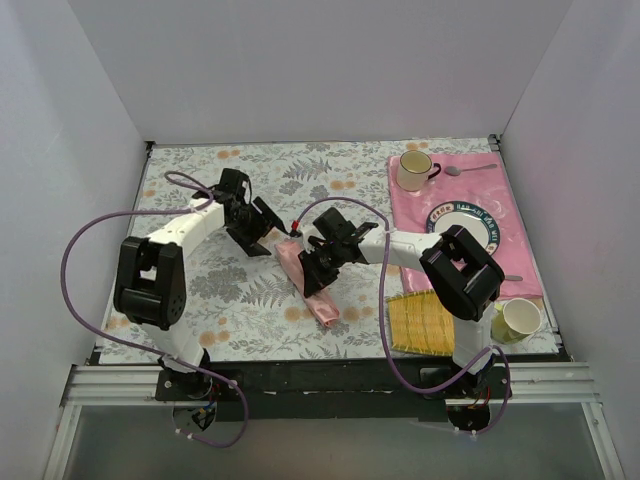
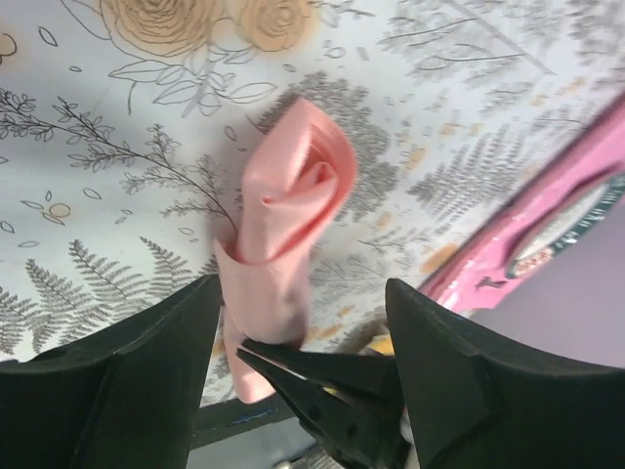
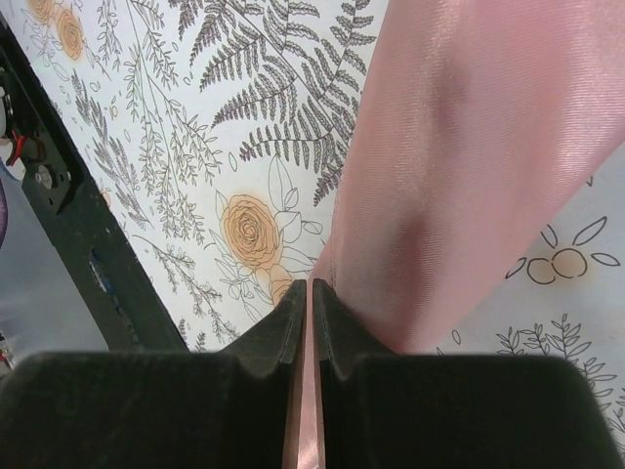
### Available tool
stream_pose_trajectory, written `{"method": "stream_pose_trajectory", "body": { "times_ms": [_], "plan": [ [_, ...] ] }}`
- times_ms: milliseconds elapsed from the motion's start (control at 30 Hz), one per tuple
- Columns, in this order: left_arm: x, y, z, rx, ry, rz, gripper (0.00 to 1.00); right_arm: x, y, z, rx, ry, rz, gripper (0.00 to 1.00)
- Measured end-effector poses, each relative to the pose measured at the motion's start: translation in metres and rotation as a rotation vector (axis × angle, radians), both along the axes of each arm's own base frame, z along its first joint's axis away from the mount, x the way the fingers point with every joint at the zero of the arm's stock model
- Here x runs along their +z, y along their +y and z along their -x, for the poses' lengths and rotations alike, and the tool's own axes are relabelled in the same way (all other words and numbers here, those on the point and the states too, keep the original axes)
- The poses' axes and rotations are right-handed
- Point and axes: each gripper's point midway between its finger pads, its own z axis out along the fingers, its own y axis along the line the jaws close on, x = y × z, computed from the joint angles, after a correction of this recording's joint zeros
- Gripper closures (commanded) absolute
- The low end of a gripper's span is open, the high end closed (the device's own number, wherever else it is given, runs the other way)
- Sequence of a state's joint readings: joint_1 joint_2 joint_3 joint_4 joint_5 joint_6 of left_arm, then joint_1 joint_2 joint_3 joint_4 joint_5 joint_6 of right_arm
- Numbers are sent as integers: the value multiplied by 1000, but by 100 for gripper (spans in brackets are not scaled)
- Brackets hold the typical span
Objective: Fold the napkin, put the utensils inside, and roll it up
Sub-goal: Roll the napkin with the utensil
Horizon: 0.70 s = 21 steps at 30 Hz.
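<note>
Satin napkin [image 1: 322, 308] lies rolled at frame centre: soft, slippery, apt to unroll. My right gripper [image 3: 311, 293] pinches its edge; my left gripper [image 2: 301, 293] stands wide astride its end. I'd clamp the whole roll.

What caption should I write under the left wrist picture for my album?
A rolled-up pink napkin lies on the flowery tablecloth, right between the jaws of the open left gripper.

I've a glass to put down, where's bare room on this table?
Free: the far strip of tablecloth along the back wall, left of the placemat; also the near patch between the left arm and the napkin. Crowded: the placemat side with mug, plate, yellow mat, cup.
</note>
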<state>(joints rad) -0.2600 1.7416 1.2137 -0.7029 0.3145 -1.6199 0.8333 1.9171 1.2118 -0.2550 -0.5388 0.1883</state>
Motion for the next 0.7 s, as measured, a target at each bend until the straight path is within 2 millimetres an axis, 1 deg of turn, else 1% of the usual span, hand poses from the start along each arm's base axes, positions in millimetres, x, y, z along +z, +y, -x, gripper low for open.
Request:
{"method": "stream_pose_trajectory", "body": {
  "times_ms": [67, 100, 133, 200, 233, 267, 300, 367, 467, 600, 700],
  "plan": [
    [16, 4, -5, 17, -39, 27, 37, 1, 0, 1, 2, 5, -2, 88],
    [28, 6, -8, 31, -74, 47, 39, 2, 1, 1, 1, 10, -4, 87],
    [37, 7, -11, 38, -100, 62, 47, 3, 2, 1, 1, 13, -7, 87],
    [55, 5, -13, 47, -166, 112, 57, 7, 3, 1, -3, 17, -13, 86],
    [62, 3, -13, 49, -194, 142, 63, 10, 5, 0, -6, 16, -19, 86],
    [66, -1, -10, 45, -214, 176, 70, 14, 6, -1, -8, 13, -24, 85],
    [68, -5, -5, 37, -231, 216, 73, 18, 7, -2, -11, 10, -32, 85],
    [62, -12, 7, 32, -219, 279, 78, 28, 9, -5, -17, 4, -54, 86],
    [45, -21, 18, 25, -178, 329, 81, 37, 11, -9, -24, 8, -81, 87],
    [38, -30, 19, 4, -178, 367, 82, 40, 10, -15, -46, 24, -92, 91],
    [36, -33, 15, -8, -198, 385, 83, 36, 8, -19, -58, 39, -93, 91]
  ]
}}
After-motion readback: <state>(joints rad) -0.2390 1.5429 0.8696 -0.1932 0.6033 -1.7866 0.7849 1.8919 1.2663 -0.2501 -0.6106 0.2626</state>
